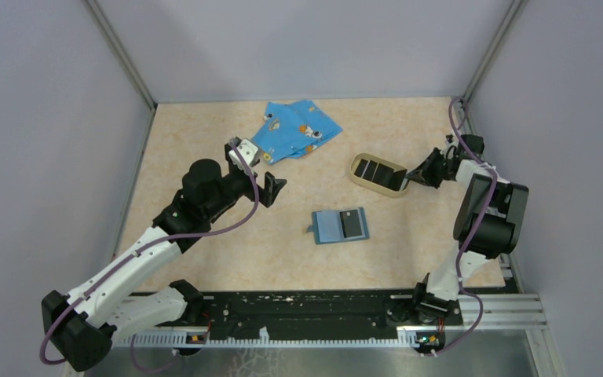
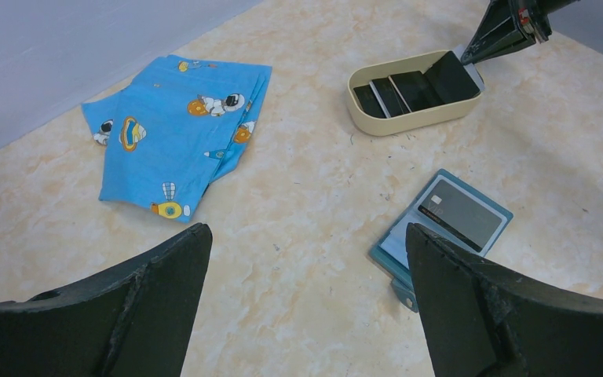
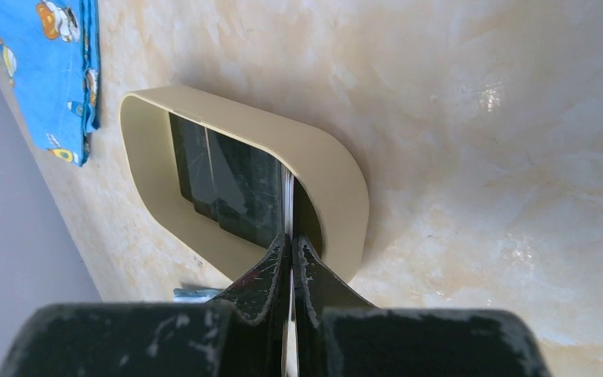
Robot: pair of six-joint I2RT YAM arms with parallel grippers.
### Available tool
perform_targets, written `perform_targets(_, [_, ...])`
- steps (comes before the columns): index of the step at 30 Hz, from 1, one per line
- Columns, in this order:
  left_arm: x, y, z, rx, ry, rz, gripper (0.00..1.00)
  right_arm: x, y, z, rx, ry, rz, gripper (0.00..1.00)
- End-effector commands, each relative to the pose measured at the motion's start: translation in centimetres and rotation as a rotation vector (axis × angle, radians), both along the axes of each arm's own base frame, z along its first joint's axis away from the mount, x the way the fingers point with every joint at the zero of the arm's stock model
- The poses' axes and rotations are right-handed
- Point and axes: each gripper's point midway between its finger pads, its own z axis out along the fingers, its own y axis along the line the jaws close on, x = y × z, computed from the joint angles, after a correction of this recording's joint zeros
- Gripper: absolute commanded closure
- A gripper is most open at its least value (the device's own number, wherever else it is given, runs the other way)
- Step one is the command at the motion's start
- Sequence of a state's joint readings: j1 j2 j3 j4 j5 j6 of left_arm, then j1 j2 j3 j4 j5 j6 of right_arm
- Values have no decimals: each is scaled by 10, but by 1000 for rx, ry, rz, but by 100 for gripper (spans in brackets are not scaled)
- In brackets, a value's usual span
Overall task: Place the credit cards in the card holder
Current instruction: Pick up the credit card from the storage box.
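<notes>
The teal card holder [image 1: 330, 228] lies open on the table, and one black credit card [image 1: 352, 223] lies on its right half. It also shows in the left wrist view [image 2: 404, 245] with that card [image 2: 459, 212]. More black credit cards [image 1: 374, 171] lie in the tan oval tray [image 1: 355, 162]. My right gripper [image 1: 407, 180] is at the tray's right end, shut on the edge of one card [image 3: 288, 200], which stands tilted up against the tray's end [image 2: 451, 77]. My left gripper [image 1: 259, 170] is open and empty above bare table, left of the card holder.
A bright blue cartoon-print cloth [image 1: 294, 129] lies folded at the back, near my left gripper. Grey walls enclose the table on the left, back and right. The tray's rim [image 3: 318, 161] is right in front of my right fingers.
</notes>
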State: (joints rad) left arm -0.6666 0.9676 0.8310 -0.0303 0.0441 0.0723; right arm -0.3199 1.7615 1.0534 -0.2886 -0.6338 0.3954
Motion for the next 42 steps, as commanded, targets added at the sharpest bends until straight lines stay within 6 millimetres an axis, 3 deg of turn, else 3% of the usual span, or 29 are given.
perform_targets(1, [-1,4,6,-8,-21,9,1,2,-12,5,-50,-19,3,100])
perform_targets(11, [-1,4,7,-10,-24,8,1,-1,-28,25,-174,-50,27,100])
perform_targets(22, [-1,4,7,-11,-24,9,1,-7,-55,53,-176,-113,-17,100])
perform_targets(31, [-1,4,8,-13,-25,8,1,-15,-63,84,-165,-230,34,100])
perform_targets(36, [-2,4,9,-15,-27,7,1,-18,-58,102,-168,-301,88,100])
perform_targets(42, [-3,3,8,-16,-26,-2,1,-27,-33,132,-115,-461,231,100])
